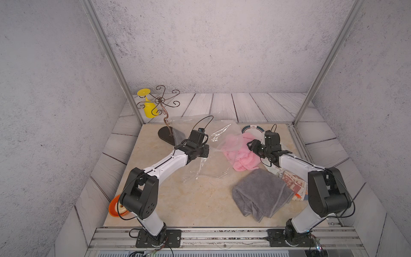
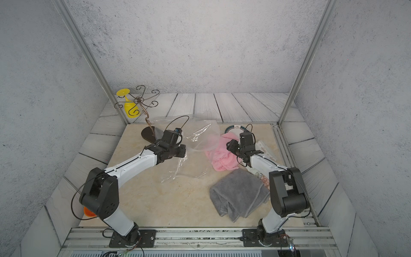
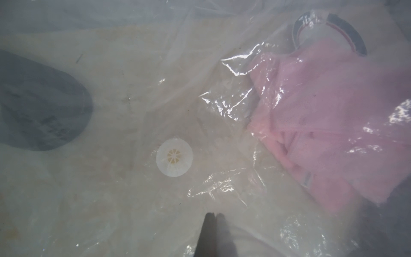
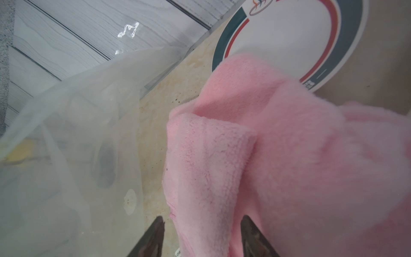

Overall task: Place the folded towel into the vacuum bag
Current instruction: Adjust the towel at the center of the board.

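Pink towel [image 1: 241,153]: plush fleece, loosely folded, at about 2 o'clock on the marble-patterned table [image 1: 178,200]. Bag film overlapped its 10 o'clock edge; could not tell whether that edge was inside the mouth or merely under it.

Judged light, soft and limp. A single-layer pinch would likely let it sag and unfold, so the thick folded edge looked the better hold.

Right gripper [image 4: 202,219]: jaws apart, straddling that folded edge, no squeeze visible.

Vacuum bag [image 1: 222,131]: thin clear film, crinkled, glossy, probably slippery, spread from 11 to 12 o'clock, with a ribbed round white valve disc [image 3: 174,160].

Left gripper [image 3: 214,215]: fingertips clenched together, apparently pinching bag film and holding it raised.

Striped plate [image 4: 289,33] partly under the towel. Rumpled gray towel [image 1: 262,193] at 4 o'clock.
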### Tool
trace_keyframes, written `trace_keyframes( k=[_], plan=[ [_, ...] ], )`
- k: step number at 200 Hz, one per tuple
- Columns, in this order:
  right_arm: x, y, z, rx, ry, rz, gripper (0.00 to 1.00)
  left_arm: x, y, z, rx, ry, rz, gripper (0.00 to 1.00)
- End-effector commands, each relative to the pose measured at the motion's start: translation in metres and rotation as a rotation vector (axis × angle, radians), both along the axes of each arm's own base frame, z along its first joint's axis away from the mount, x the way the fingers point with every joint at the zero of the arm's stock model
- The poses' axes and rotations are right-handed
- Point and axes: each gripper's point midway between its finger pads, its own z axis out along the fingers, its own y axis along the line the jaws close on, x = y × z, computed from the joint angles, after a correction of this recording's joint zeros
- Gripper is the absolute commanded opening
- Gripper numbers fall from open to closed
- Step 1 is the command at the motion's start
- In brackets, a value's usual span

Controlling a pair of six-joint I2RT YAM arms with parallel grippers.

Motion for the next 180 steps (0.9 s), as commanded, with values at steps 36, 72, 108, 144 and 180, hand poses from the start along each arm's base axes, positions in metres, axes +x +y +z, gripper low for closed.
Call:
trace_keyframes(
  k=[36,72,108,144,180],
  plan=[
    [0.018,0.007,-0.015,0.011,0.031,-0.006,0.53,0.002,0.000,0.001,-0.013,0.013,0.005,0.00],
    [0.028,0.013,-0.020,0.024,0.026,0.001,0.48,0.000,0.002,-0.002,-0.004,0.017,0.004,0.00],
    [0.036,0.021,-0.020,0.032,0.008,0.015,0.43,0.001,0.004,0.000,-0.002,0.011,0.013,0.00],
    [0.035,0.022,-0.010,0.005,-0.027,0.042,0.11,0.001,0.004,-0.001,-0.007,0.016,0.019,0.00],
    [0.024,0.013,0.031,-0.063,-0.126,0.062,0.00,0.003,0.007,-0.002,-0.014,0.019,0.036,0.00]
  ],
)
